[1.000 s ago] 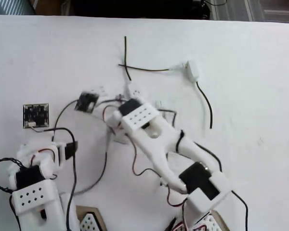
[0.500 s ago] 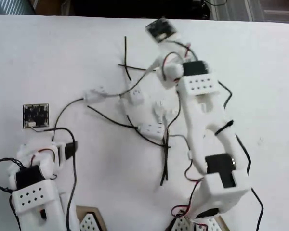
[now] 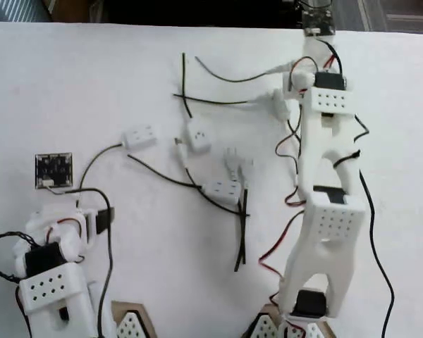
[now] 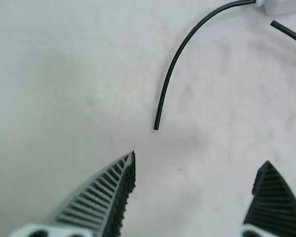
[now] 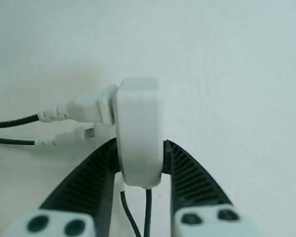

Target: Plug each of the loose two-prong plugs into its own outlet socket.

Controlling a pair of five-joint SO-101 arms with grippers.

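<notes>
Right gripper (image 5: 140, 144) is clamped on a socket (image 5: 137, 106); plug (image 5: 86, 109) in its side looks seated. Left gripper (image 4: 199, 162) hangs open, well apart from that socket. One loose plug is right beside the socket. I'd hold the socket square, keep the cable (image 5: 15, 121) slack, and confirm seating before release.

Legible text, labels, numbers, signs: none can be read on any outlet socket (image 3: 140, 136) or the small black board (image 3: 53, 171).
</notes>
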